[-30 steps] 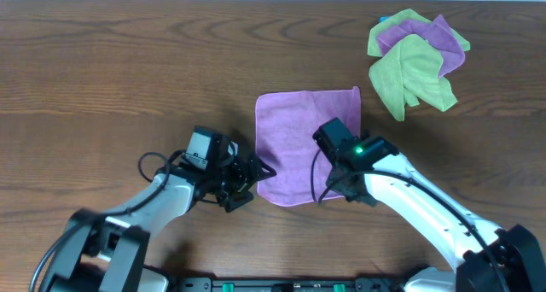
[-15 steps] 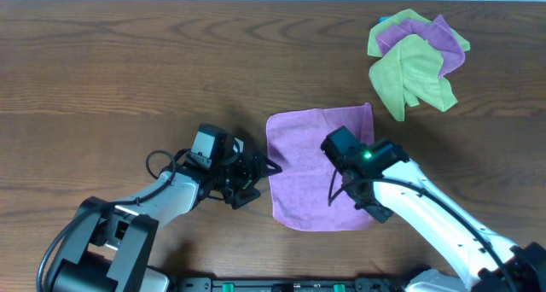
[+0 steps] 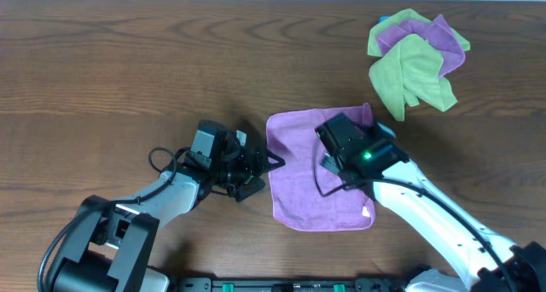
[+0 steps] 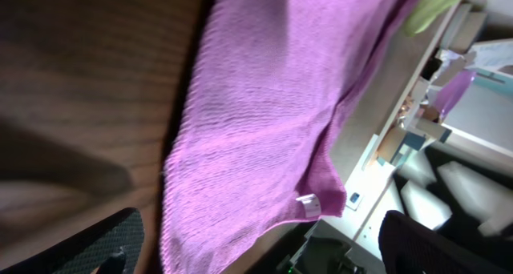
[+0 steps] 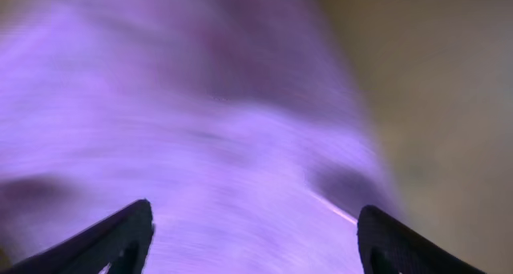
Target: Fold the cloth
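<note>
The purple cloth [image 3: 311, 177] lies flat in the table's middle, with a small white tag [image 3: 368, 212] at its near right corner. My left gripper [image 3: 266, 166] is open, low at the cloth's left edge, nothing between its fingers. In the left wrist view the cloth [image 4: 272, 106] stretches ahead of the left gripper [image 4: 256, 258], between its dark fingertips [image 4: 88, 242]. My right gripper [image 3: 333, 164] hovers over the cloth's upper right part. In the blurred right wrist view the right gripper [image 5: 252, 250] is open over the purple cloth [image 5: 224, 146], holding nothing.
A heap of green and purple cloths [image 3: 416, 61] sits at the far right of the wooden table [image 3: 128, 70]. The table's near edge [image 3: 273, 275] runs just behind both arms.
The right gripper has opened and let go of the cloth after dragging it right and toward the near edge. It then moved up over the cloth. The left gripper shifted slightly right.
</note>
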